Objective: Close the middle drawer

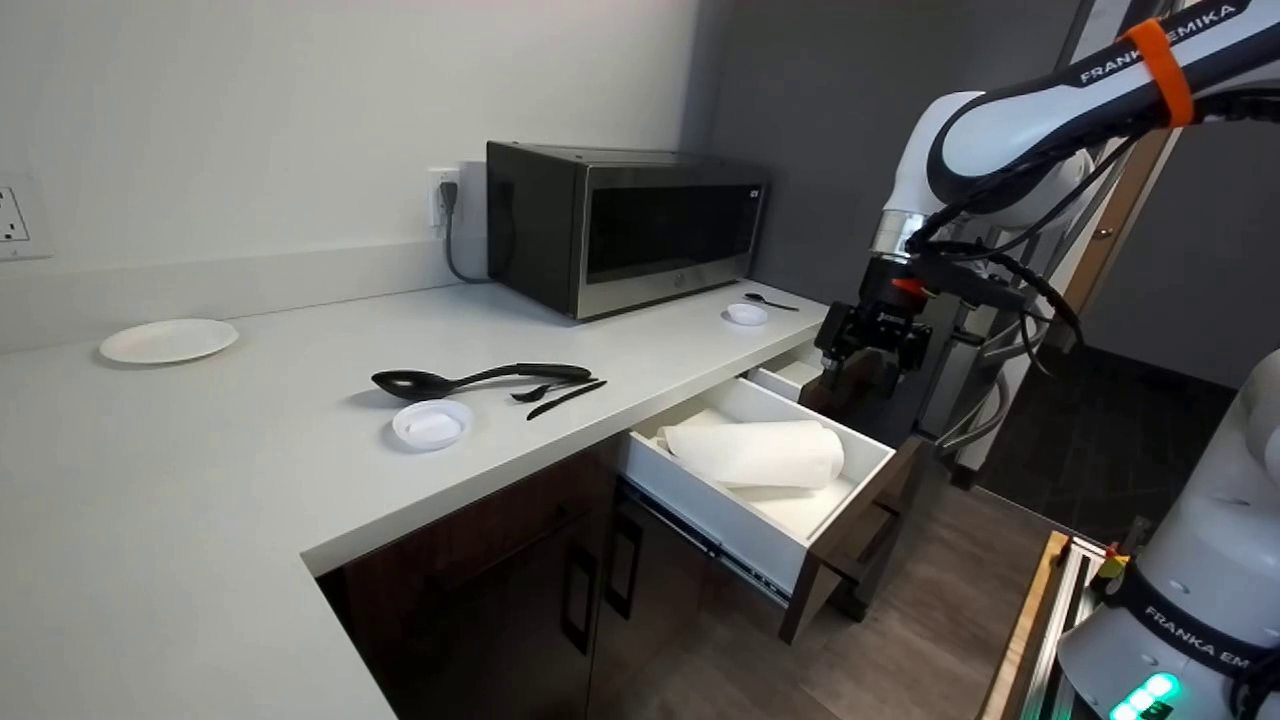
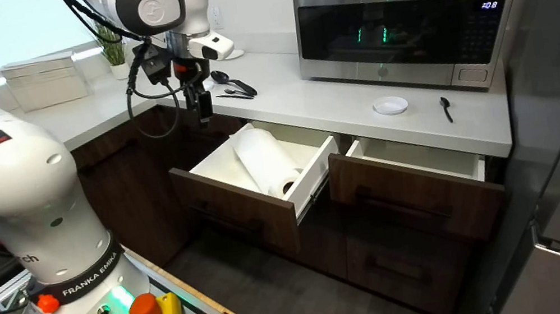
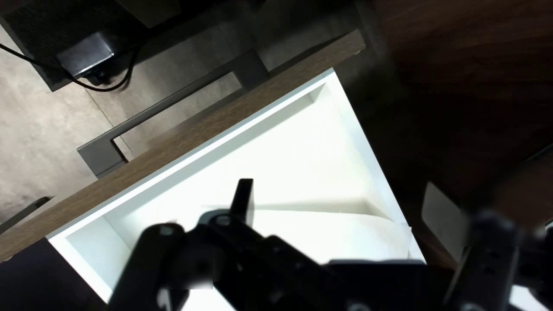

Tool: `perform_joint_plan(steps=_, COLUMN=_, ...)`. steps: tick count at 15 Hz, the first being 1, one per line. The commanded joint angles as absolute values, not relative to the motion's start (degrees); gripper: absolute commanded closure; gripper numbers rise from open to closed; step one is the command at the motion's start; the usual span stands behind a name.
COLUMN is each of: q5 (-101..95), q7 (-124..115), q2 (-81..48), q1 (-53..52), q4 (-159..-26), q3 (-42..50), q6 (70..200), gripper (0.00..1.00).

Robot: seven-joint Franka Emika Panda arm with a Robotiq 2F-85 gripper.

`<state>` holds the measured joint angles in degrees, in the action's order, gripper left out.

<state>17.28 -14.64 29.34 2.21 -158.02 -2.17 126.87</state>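
Got the fingers (image 3: 244, 196) spread wide apart, lower half of the wrist view. Can see the middle drawer (image 2: 236, 201) pulled open near the centre of an exterior view, with a white roll (image 2: 264, 162) lying inside. Also got another drawer (image 2: 421, 187) partly out right of centre, plus a microwave (image 2: 396, 35) on the counter (image 2: 291, 89), upper right.

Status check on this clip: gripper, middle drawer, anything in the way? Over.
Gripper open, empty. Middle drawer pulled out, not yet closed. White roll lying inside; clearance under the counter unclear.
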Motion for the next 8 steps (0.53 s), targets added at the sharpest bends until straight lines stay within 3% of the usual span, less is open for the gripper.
perform_joint_plan(steps=1, q5=16.87, q7=-15.01, q2=29.37, q1=2.01, q4=-157.98, q3=-1.76, q6=126.79, gripper=0.00)
perform_joint_plan(steps=8, q5=16.67, q7=-15.55, q2=29.36, q1=2.06, q4=-157.97, q3=-1.94, q6=126.79, gripper=0.00)
